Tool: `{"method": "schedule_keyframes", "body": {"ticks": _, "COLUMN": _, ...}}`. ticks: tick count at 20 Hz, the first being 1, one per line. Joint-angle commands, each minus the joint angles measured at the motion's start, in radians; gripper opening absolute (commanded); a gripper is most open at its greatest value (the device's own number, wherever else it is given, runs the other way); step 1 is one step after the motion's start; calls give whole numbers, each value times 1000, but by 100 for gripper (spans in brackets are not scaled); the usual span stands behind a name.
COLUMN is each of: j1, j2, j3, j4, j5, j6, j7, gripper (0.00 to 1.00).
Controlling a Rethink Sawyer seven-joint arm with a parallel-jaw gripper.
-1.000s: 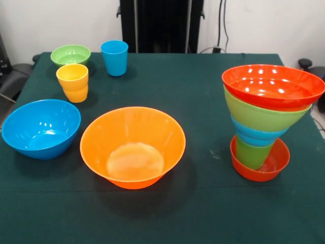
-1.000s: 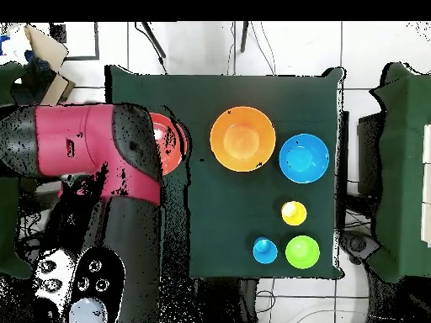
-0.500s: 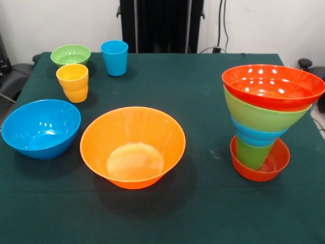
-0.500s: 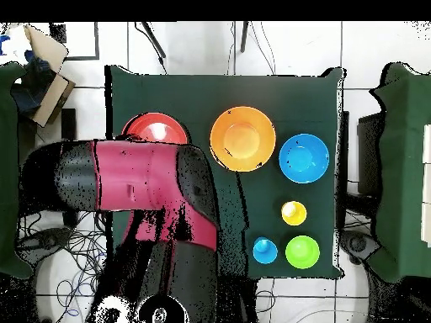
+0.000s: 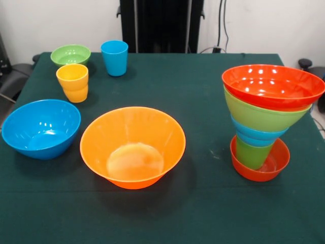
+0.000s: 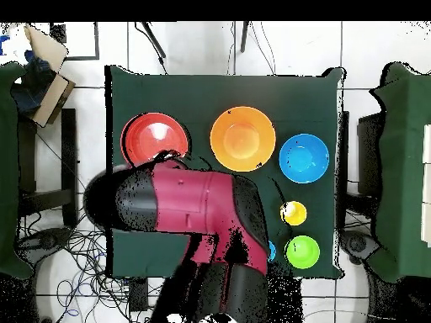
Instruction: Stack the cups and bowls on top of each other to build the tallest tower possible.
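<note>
Dark green cloth covers the bench [image 5: 203,101], and the tower [image 5: 266,119] stands on it at the right side of the front view, close to the bench's right edge. Its lowest piece is a small red-orange bowl [image 5: 260,163], with a green cup [image 5: 252,153] standing in it, then a blue bowl [image 5: 254,136], a wide green bowl [image 5: 264,117] and a wide red bowl [image 5: 273,86] on top, each wider than the one below. From overhead only the red top bowl [image 6: 154,140] shows, near the left edge of the bench [image 6: 320,92].

No hand shows in the front view, and overhead the red and black arm [image 6: 189,219] reaches over the bench from the picture's bottom, its upper edge touching or just overlapping the tower's rim; the hand itself is not visible, so whether it is spread or pressed together cannot be told.

Beside the tower, mid-bench, sits a large orange bowl [image 5: 133,146], apart from it with bare cloth between. Further left in the front view is a blue bowl [image 5: 40,128], near the left edge. Behind these, toward the far left corner, stand a yellow-orange cup [image 5: 72,82], a blue cup [image 5: 114,57] and a small green bowl [image 5: 70,55], near one another but not touching. Overhead, the arm partly covers the blue cup [image 6: 269,251].

Open cloth lies along the near edge in the front view and across the far middle of the bench.
</note>
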Motion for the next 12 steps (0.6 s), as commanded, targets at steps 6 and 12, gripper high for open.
{"method": "schedule_keyframes", "body": {"ticks": 6, "j1": -137, "j2": -15, "j3": 204, "j4": 218, "j5": -121, "j6": -117, "j7": -280, "gripper": 100}}
{"method": "schedule_keyframes", "body": {"ticks": 12, "j1": -269, "j2": -41, "j3": 288, "j4": 293, "j5": -158, "j6": -193, "j7": -337, "gripper": 100}}
